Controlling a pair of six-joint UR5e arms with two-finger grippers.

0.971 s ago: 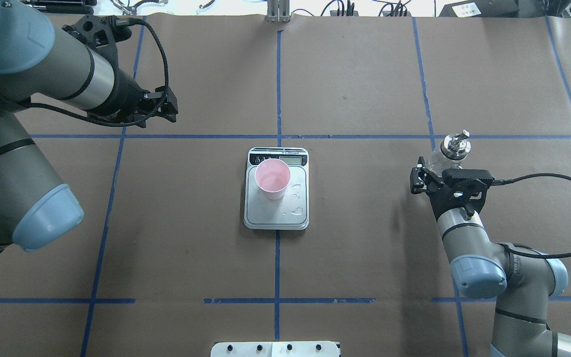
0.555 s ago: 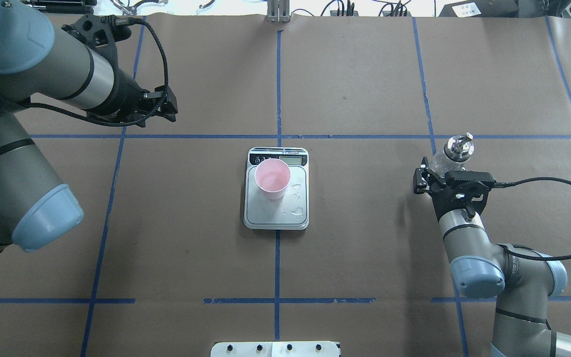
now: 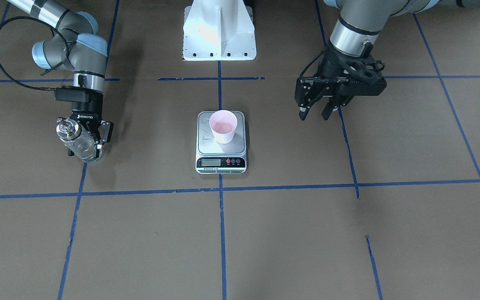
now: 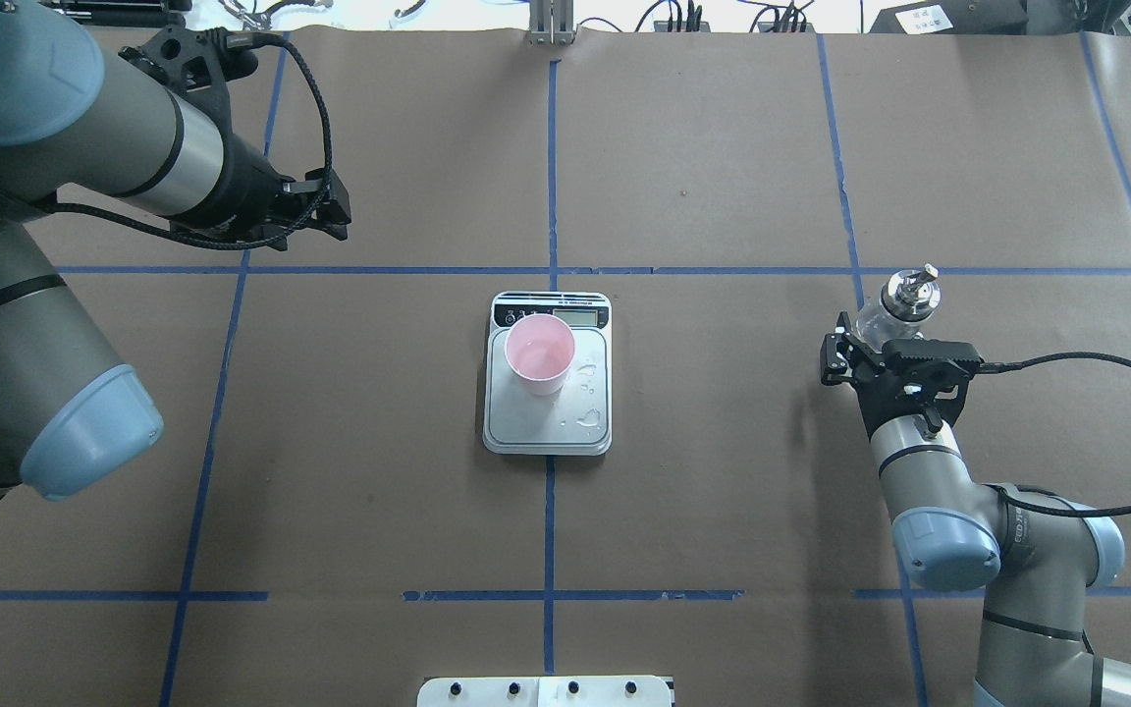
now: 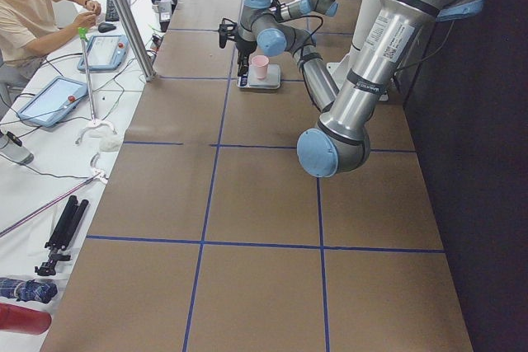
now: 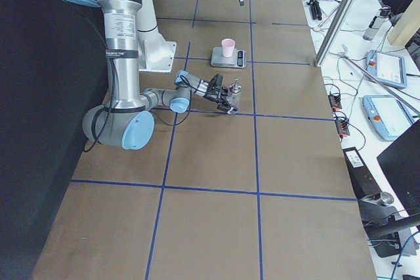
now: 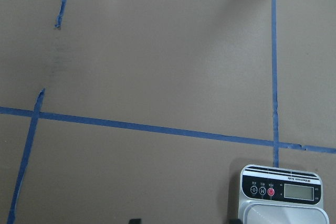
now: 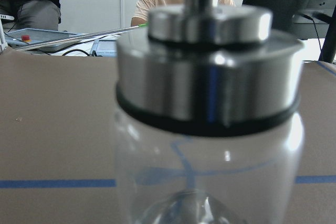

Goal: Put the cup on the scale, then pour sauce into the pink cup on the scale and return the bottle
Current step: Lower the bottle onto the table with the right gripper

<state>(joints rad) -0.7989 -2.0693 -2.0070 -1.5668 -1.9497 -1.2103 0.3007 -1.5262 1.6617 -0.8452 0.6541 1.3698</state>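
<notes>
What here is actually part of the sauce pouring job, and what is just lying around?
Part of the job:
pink cup, standing on the scale
bottle, held in the right gripper
left gripper, open and empty

Just lying about:
tablet on the side bench
black tripod on the same bench

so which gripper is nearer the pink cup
Left. The left gripper, open, hangs off the cup's side toward the robot's left; the right gripper, shut on the bottle, sits farther out on the opposite side.
</notes>
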